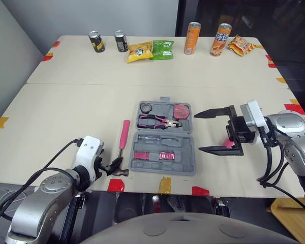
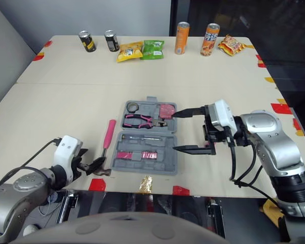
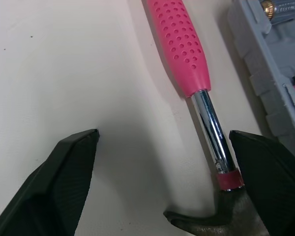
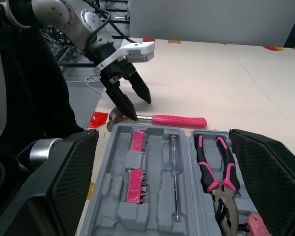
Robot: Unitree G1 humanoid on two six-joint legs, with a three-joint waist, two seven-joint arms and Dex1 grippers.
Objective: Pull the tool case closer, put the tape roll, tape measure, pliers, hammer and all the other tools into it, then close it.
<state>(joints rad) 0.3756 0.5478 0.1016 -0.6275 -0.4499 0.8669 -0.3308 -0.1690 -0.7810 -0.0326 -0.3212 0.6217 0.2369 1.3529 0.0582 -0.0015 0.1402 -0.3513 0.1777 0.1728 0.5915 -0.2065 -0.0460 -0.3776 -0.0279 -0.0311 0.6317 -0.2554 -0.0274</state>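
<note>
Left of the open tool case [image 1: 187, 166], the left gripper [image 3: 164, 133] hangs with fingers spread astride the steel neck of the hammer [image 1: 124, 133]. Closing squarely near the head should prevent swinging. The right gripper [image 1: 197, 132] hovers, fingers apart, beside the case.

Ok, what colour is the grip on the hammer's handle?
The hammer grip is pink, dotted with small dimples; the left wrist view shows it best.
</note>
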